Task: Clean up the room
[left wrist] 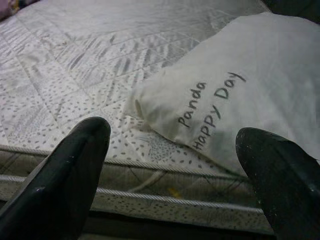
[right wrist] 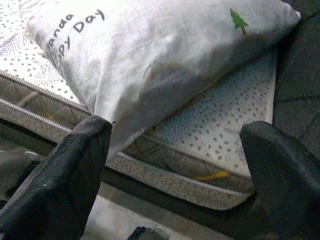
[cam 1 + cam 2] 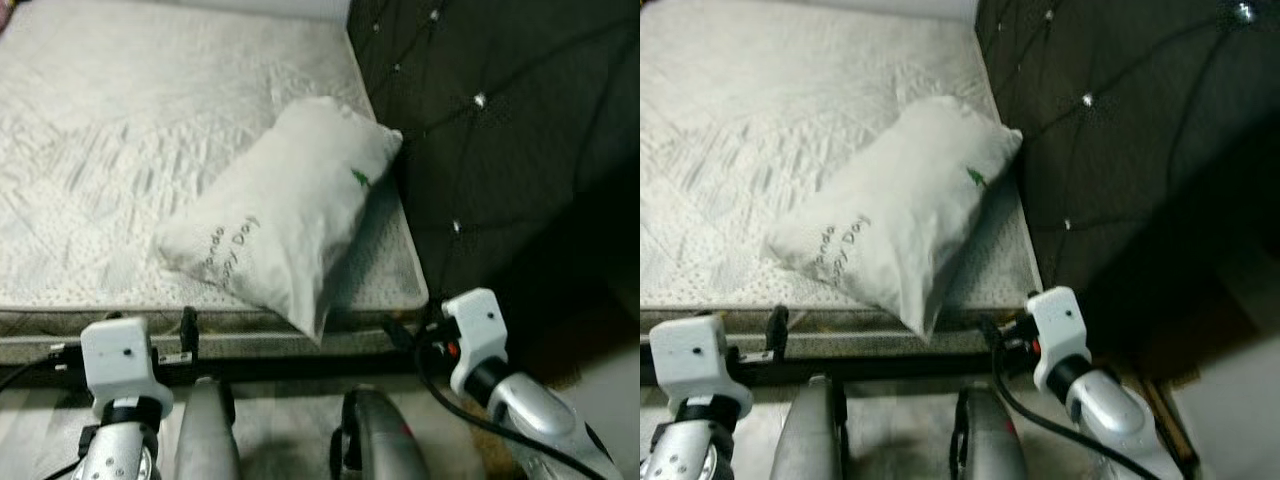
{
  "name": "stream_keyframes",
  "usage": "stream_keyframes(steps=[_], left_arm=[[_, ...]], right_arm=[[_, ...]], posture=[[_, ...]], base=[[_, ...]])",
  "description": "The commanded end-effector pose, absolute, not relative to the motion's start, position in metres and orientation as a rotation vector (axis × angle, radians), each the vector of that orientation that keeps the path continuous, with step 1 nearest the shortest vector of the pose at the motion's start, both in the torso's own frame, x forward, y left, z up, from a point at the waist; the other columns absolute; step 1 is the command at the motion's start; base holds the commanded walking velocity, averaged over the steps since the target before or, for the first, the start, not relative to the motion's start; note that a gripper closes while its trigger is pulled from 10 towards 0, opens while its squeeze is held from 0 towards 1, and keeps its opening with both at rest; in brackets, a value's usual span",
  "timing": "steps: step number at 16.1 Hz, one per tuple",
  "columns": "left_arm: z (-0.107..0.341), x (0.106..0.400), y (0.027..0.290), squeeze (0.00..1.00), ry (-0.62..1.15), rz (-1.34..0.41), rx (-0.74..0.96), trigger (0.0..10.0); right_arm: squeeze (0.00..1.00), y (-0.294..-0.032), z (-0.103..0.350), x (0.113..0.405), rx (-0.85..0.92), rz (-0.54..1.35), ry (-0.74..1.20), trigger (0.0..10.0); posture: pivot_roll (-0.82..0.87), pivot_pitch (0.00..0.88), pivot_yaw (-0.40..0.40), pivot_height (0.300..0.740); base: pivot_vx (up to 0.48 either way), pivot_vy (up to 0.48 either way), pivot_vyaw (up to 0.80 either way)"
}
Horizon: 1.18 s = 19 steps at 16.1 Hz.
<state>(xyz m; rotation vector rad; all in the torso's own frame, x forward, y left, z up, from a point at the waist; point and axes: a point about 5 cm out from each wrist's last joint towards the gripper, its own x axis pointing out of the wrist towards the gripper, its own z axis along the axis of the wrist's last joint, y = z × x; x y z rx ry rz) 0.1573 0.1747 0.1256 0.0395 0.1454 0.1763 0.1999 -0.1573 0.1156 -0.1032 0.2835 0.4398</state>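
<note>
Nearest the robot, both arms are raised at the near edge of the mattress. The left gripper has its two black fingers spread wide apart, empty, short of the mattress edge, with the pillow ahead of it and to its right. The right gripper is likewise spread wide and empty, below the pillow's near corner, which overhangs the mattress edge just above one finger. The white pillow, printed "Panda Happy Day", lies diagonally on the mattress's right side. Its far corner rests against the dark tufted headboard at right.
</note>
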Motion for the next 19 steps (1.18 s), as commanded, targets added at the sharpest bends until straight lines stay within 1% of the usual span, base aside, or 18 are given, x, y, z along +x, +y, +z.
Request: stream_keyframes(steps=[1, 3, 5, 6, 7, 8, 9, 10, 11, 12, 13, 14, 15, 16, 19], left_arm=[[0.124, 0.158, 0.174, 0.0, 0.145, 0.183, 0.043, 10.0], [0.126, 0.159, 0.176, 0.0, 0.13, 0.215, 0.047, 10.0], [0.141, 0.168, 0.177, 0.0, 0.016, 0.263, 0.036, 10.0], [0.148, 0.172, 0.178, 0.0, -0.034, 0.273, 0.049, 10.0], [0.157, 0.175, 0.18, 0.0, -0.111, 0.313, 0.128, 10.0], [0.158, 0.175, 0.181, 0.0, -0.118, 0.321, 0.145, 10.0], [0.156, 0.175, 0.182, 0.0, -0.11, 0.331, 0.127, 10.0], [0.155, 0.175, 0.183, 0.0, -0.108, 0.333, 0.124, 10.0], [0.152, 0.173, 0.183, 0.0, -0.102, 0.33, 0.125, 10.0], [0.151, 0.173, 0.183, 0.0, -0.098, 0.327, 0.116, 10.0], [0.151, 0.172, 0.18, 0.0, -0.106, 0.287, 0.119, 10.0], [0.151, 0.172, 0.18, 0.0, -0.106, 0.287, 0.119, 10.0], [0.15, 0.171, 0.177, 0.0, -0.105, 0.274, 0.121, 10.0], [0.15, 0.171, 0.177, 0.0, -0.103, 0.271, 0.118, 10.0], [0.146, 0.17, 0.177, 0.0, -0.085, 0.265, 0.107, 10.0]], right_arm=[[0.0, -0.159, 0.113, 0.2, -0.105, 0.433, 0.289, 10.0], [0.0, -0.159, 0.118, 0.208, -0.078, 0.413, 0.246, 10.0], [0.0, -0.152, 0.133, 0.23, 0.048, 0.34, 0.154, 10.0], [0.0, -0.147, 0.137, 0.234, 0.066, 0.331, 0.131, 10.0], [0.0, -0.143, 0.143, 0.237, 0.084, 0.307, 0.092, 10.0], [0.0, -0.142, 0.144, 0.237, 0.099, 0.304, 0.083, 10.0], [0.0, -0.14, 0.151, 0.236, 0.037, 0.296, -0.023, 10.0], [0.0, -0.139, 0.152, 0.236, 0.038, 0.292, -0.033, 10.0], [0.0, -0.138, 0.154, 0.235, 0.086, 0.314, -0.045, 10.0], [0.0, -0.138, 0.155, 0.236, 0.081, 0.323, -0.048, 10.0], [0.0, -0.135, 0.155, 0.234, 0.131, 0.35, -0.041, 10.0], [0.0, -0.135, 0.155, 0.234, 0.131, 0.35, -0.041, 10.0], [0.0, -0.131, 0.152, 0.23, 0.084, 0.387, -0.035, 10.0], [0.0, -0.13, 0.151, 0.229, 0.078, 0.393, -0.036, 10.0], [0.0, -0.129, 0.148, 0.229, 0.076, 0.396, -0.031, 10.0]], posture=[[-0.01, 0.126, -0.101, 0.613], [-0.01, 0.124, -0.098, 0.613], [-0.01, 0.121, -0.101, 0.613], [0.0, 0.119, -0.102, 0.613], [0.0, 0.119, -0.102, 0.613], [0.0, 0.119, -0.102, 0.613], [-0.01, 0.124, -0.102, 0.613], [-0.01, 0.124, -0.102, 0.613], [-0.01, 0.124, -0.104, 0.613], [-0.01, 0.124, -0.104, 0.613], [-0.01, 0.126, -0.107, 0.613], [-0.01, 0.126, -0.107, 0.613], [0.0, 0.126, -0.107, 0.613], [0.0, 0.126, -0.107, 0.613], [0.0, 0.126, -0.105, 0.613]], base=[[0.0, 0.0, 0.0], [0.0, 0.0, 0.0], [0.0, 0.0, 0.0], [0.0, 0.0, 0.0], [0.0, 0.0, 0.0], [0.0, 0.0, 0.0], [0.0, 0.0, 0.0], [0.0, 0.0, 0.0], [0.0, 0.0, 0.0], [0.0, 0.0, 0.0], [0.0, 0.0, 0.0], [0.0, 0.0, 0.0], [0.48, 0.0, 0.0], [0.48, 0.0, 0.0], [0.48, 0.0, 0.8]])
